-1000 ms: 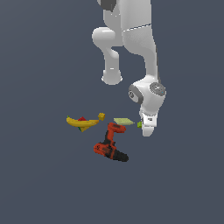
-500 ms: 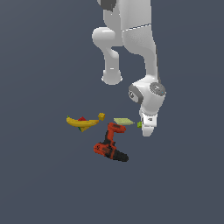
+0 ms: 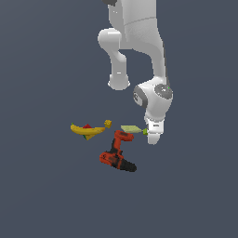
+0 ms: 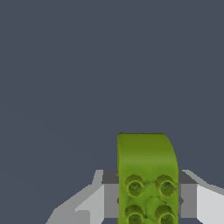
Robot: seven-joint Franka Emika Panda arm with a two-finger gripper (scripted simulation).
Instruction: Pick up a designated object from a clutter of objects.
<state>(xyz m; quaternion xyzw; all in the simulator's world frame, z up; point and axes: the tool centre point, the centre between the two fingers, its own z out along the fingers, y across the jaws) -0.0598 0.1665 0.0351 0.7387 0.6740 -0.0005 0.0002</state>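
Right now my hand (image 3: 154, 138) sits low at the clutter's edge on the exterior view's right, its fingers (image 4: 98, 203) closed on the lime-green studded block (image 4: 146, 179), which fills the gap between them in the wrist view. Just beside it lies the flat pale green slab (image 3: 130, 128), then the red-and-black power drill (image 3: 116, 153) nearer the camera. Farther toward the exterior view's left I see the small yellow cube (image 3: 108, 123), the banana (image 3: 86, 130) and a red piece (image 3: 87, 126) against it.

Lime-green studded block (image 4: 146, 175) between gripper (image 4: 148, 201) fingers, beside pale slab (image 3: 130, 128).
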